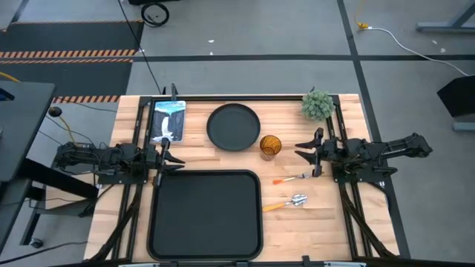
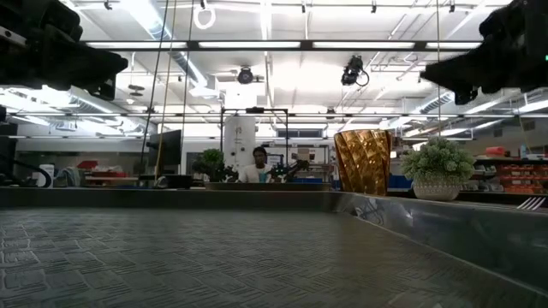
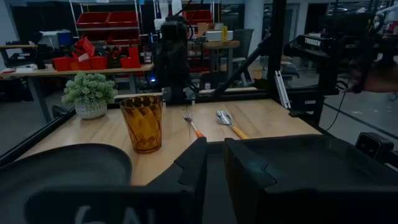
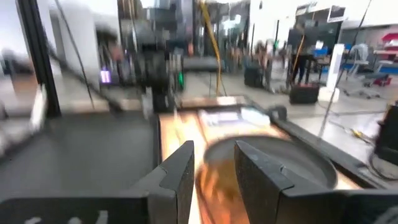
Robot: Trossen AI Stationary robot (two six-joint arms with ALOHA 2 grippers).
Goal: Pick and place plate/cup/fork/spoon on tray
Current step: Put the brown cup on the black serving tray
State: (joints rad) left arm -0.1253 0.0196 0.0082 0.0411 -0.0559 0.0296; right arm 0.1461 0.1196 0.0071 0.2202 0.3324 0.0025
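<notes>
Jaws stand apart and empty on both arms: the left gripper at the desk's left edge above the tray, the right gripper just beside the cup. Fork and spoon lie on bare wood right of the tray, orange handles toward it, metal ends pointing right. Round matte plate sits behind the tray, amber cup just off its right rim.
</notes>
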